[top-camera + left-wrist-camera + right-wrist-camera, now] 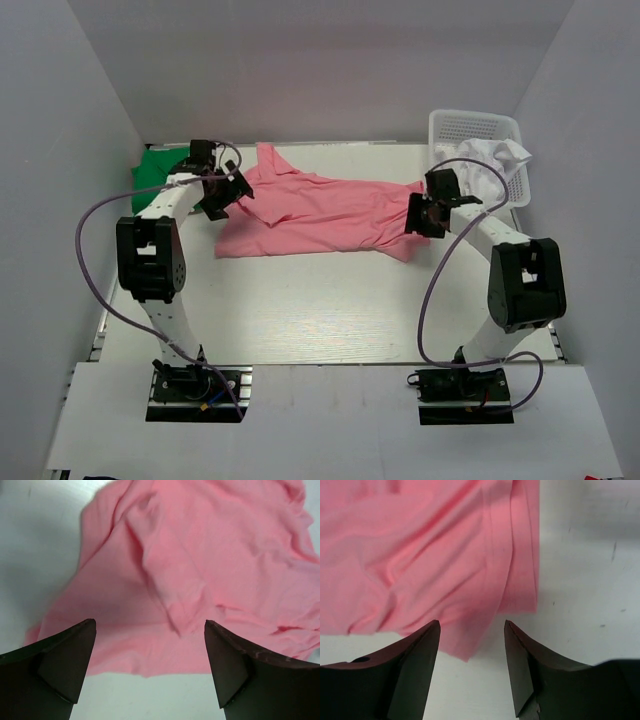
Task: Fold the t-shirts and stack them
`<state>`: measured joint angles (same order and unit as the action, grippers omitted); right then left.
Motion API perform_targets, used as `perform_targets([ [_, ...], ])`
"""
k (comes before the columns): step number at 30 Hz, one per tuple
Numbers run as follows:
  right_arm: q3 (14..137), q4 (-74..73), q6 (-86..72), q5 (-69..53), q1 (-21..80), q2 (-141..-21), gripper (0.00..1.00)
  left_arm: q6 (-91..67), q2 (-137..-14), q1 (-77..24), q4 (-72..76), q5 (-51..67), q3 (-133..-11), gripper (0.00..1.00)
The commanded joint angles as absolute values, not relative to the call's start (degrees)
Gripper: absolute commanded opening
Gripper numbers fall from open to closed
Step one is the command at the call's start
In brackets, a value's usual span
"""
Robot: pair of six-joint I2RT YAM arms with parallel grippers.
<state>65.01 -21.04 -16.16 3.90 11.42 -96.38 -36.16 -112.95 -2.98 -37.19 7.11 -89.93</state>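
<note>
A pink t-shirt [320,212] lies spread and wrinkled across the far middle of the white table. My left gripper [222,196] is open and empty at the shirt's left end; in the left wrist view the pink cloth [200,570] fills the space beyond the spread jaws. My right gripper [421,215] is open and empty at the shirt's right end; in the right wrist view a corner of the pink hem [470,645] lies between the jaws. A green t-shirt [152,168] lies at the far left. A white t-shirt [497,160] hangs out of the basket.
A white plastic basket [474,130] stands at the far right corner. White walls enclose the table on the left, back and right. Bare table [320,310] stretches in front of the pink shirt.
</note>
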Motion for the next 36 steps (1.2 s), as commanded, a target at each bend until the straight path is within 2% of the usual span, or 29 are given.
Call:
perform_targets([
  [1, 60.5, -19.8, -17.0, 0.6, 11.5, -94.0, 0.58, -35.4, -105.9, -3.4, -32.4, 8.3, -81.0, 0.99],
  [8, 56.7, -17.4, -17.8, -7.3, 11.6, -95.9, 0.54, -36.9, -105.8, -3.4, -26.6, 14.5, -67.7, 0.99],
  [10, 56.2, -16.3, -17.8, -7.6, 11.5, -95.9, 0.49, -37.4, -105.8, -3.4, -24.2, 15.7, -66.3, 0.99],
  [12, 55.9, -15.7, -18.0, -7.6, 11.5, -96.5, 0.36, -37.4, -107.2, -3.4, -23.5, 15.7, -65.6, 0.99],
  [13, 55.9, -15.6, -18.2, -7.7, 11.7, -96.9, 0.12, -37.4, -107.8, -3.4, -24.0, 15.7, -65.6, 0.99],
  [15, 56.2, -15.5, -18.2, -7.0, 11.3, -97.8, 0.0, -37.4, -109.8, -3.4, -24.6, 15.2, -65.6, 0.99],
  [18, 57.8, -17.4, -17.8, -3.0, 11.3, -97.8, 0.0, -37.4, -111.2, -3.4, -26.2, 12.8, -65.0, 0.99],
  [22, 61.2, -21.9, -15.9, 12.3, 11.1, -97.0, 0.0, -37.4, -112.9, -2.1, -28.3, 8.5, -64.5, 0.99],
  [25, 63.6, -24.5, -14.9, 19.0, 10.9, -96.8, 0.0, -37.4, -113.5, -2.1, -30.8, 4.7, -64.5, 0.99],
  [36, 63.0, -22.2, -7.5, 31.4, 9.6, -94.7, 0.0, -36.3, -115.8, -1.6, -34.3, 1.1, -66.7, 0.99],
])
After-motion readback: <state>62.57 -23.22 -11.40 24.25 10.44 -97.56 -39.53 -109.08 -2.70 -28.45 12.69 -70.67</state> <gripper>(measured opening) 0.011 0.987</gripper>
